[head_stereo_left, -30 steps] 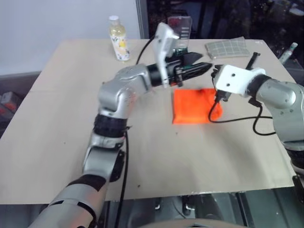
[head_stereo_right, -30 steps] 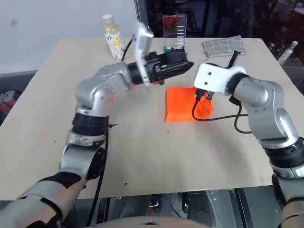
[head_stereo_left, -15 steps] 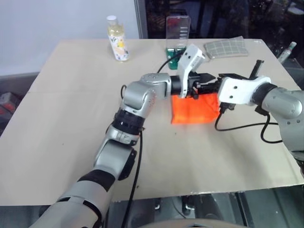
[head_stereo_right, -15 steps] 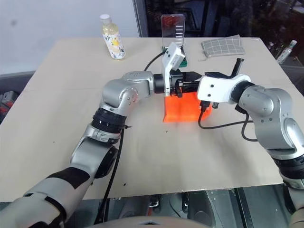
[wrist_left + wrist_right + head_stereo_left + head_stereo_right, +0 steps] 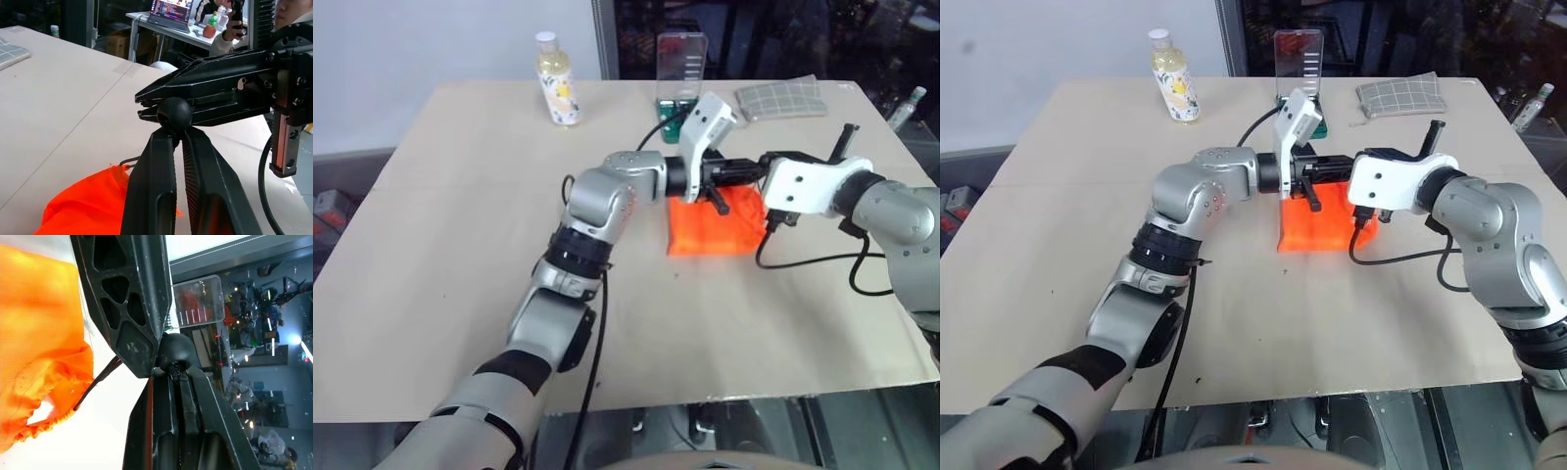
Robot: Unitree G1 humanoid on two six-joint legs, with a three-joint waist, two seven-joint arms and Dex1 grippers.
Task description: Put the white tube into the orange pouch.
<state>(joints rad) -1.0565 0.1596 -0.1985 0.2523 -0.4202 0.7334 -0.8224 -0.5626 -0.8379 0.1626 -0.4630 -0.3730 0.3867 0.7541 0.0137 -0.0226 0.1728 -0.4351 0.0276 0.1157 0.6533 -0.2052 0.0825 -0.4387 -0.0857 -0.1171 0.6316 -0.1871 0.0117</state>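
- Since a second ago the left gripper has come down and across to meet the right gripper above the orange pouch, and its fingers have drawn in from a wide spread to a narrow pinch.
- Left gripper: its tips are pinched on a small black ball.
- Right gripper: jaws closed, with their tips against that same ball (what they grip I cannot tell).
- Count: one orange pouch, one black ball, one black cord, one yellowish bottle, one clear container, one checked cloth pouch, two grippers.
- The orange pouch lies on the table, right of centre and toward the far side, directly below the meeting fingertips; its right upper corner is bunched up.
- Room: the pouch sits well in from every table edge. The near half and the whole left side are bare. The bottle, container and checked pouch stand along the far edge, well apart from the grippers.
- The right wrist view shows the cord running from the ball down to the pouch's gathered mouth.
- The left wrist view shows a person at a desk with a laptop beyond the table.
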